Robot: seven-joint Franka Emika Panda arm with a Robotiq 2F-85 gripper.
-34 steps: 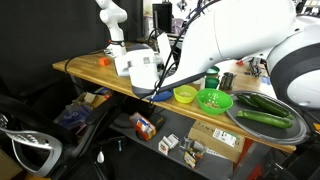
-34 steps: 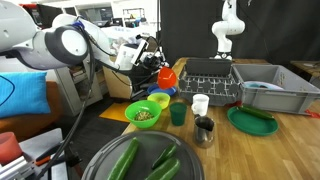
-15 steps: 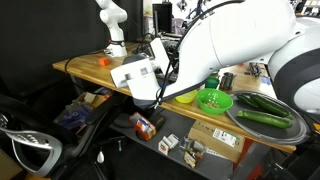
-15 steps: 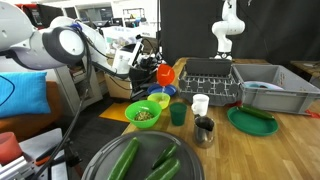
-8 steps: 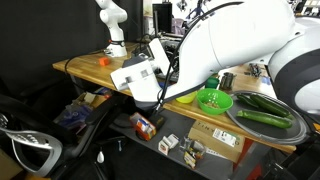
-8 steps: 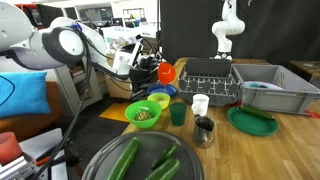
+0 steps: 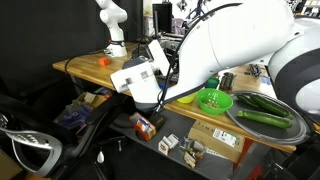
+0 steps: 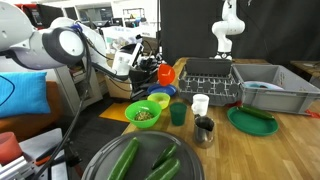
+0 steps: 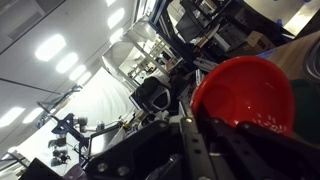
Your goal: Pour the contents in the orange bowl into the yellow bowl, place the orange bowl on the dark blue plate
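My gripper (image 8: 157,72) is shut on the rim of the orange bowl (image 8: 167,72) and holds it tilted in the air, above the yellow bowl (image 8: 158,100) and the dark blue plate (image 8: 172,91) behind it. In the wrist view the orange bowl (image 9: 245,88) fills the right side, clamped in the dark jaws (image 9: 190,135); some white grains show inside it. In an exterior view the big white arm hides the gripper, and only an edge of the yellow bowl (image 7: 186,98) shows.
A green bowl (image 8: 143,114) with food sits in front of the yellow bowl. A green cup (image 8: 178,115), a white cup (image 8: 200,103), a dark cup (image 8: 204,130), a dish rack (image 8: 210,70), a grey bin (image 8: 270,88), a green plate (image 8: 250,121) and a cucumber platter (image 7: 265,113) fill the table.
Since 2.3 s ago the arm has shifted and turned the wrist, keeping the orange bowl at about the same height. Over the last second nothing visibly moved.
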